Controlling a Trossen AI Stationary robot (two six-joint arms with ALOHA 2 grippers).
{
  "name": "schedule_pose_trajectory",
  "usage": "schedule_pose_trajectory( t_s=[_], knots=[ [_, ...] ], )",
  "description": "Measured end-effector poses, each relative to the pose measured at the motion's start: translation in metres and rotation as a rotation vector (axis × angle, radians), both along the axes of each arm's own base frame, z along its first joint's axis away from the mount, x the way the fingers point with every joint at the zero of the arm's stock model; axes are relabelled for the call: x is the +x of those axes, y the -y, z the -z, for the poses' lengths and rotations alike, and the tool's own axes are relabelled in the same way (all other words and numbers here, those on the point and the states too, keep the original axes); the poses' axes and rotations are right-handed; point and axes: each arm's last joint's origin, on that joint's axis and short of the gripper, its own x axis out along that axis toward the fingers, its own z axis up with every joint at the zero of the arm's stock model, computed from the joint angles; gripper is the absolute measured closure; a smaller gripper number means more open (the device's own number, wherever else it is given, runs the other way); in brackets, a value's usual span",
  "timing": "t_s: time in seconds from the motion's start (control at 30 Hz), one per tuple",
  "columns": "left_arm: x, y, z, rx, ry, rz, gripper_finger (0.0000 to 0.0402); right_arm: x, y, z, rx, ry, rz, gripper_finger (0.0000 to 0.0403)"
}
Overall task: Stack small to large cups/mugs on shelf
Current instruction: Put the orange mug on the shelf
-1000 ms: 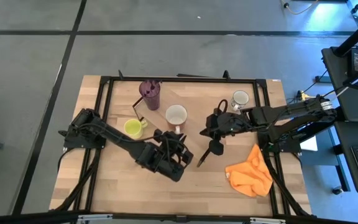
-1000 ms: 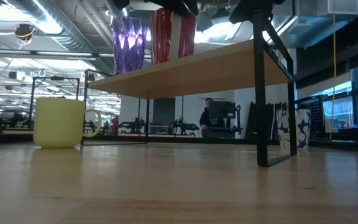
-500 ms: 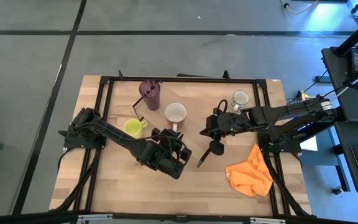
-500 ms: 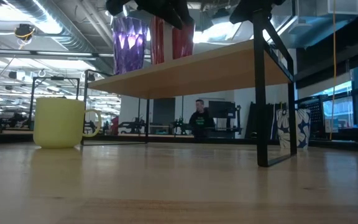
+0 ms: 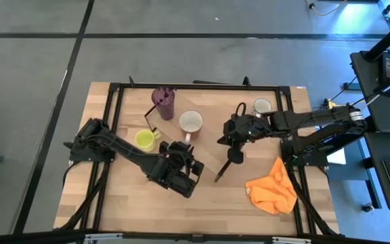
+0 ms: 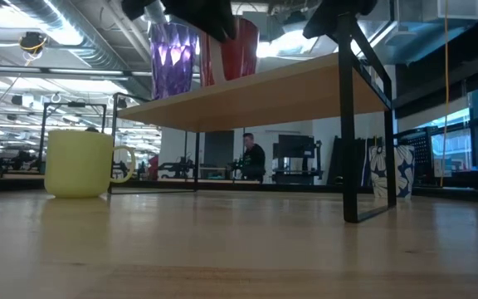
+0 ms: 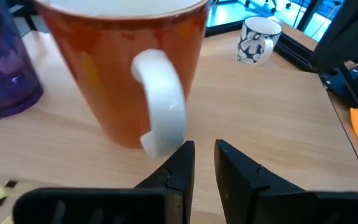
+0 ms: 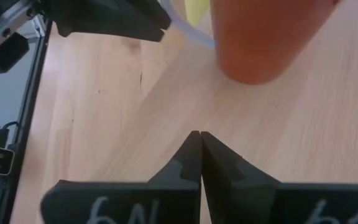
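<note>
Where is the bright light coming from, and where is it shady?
Low view: ceiling lamps shine from behind, so the purple tumbler glows, while the shelf is shaded underneath. High view: a bright patch of glare lies on the floor at the picture's upper right.

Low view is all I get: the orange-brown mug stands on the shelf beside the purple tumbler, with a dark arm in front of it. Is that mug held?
Observer: No. The left gripper sits just short of the orange-brown mug, jaws slightly apart and empty.
Operator: And the right gripper?
Observer: The right gripper is shut on nothing, over bare wood near the same mug.
Operator: Which way does the handle face?
Observer: The white handle points toward the left gripper.
</note>
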Motion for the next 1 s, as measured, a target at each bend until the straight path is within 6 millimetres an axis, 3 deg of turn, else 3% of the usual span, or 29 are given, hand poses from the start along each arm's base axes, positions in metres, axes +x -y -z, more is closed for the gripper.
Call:
schedule_pose_trajectory(
  t_s=[0.37,0.7,1.0],
  knots=[
    [-0.014,0.015,-0.001,0.01,0.076,-0.031,0.0361,0.013,0.03,0.003,0.155,0.039,-0.054,0.0398],
    [-0.019,0.016,-0.002,0.038,0.117,-0.056,0.0362,0.032,0.055,0.023,0.154,0.018,-0.024,0.04],
    [-0.019,0.017,-0.002,0.027,0.126,-0.053,0.0363,0.043,0.068,0.024,0.139,0.097,0.002,0.04]
  ],
)
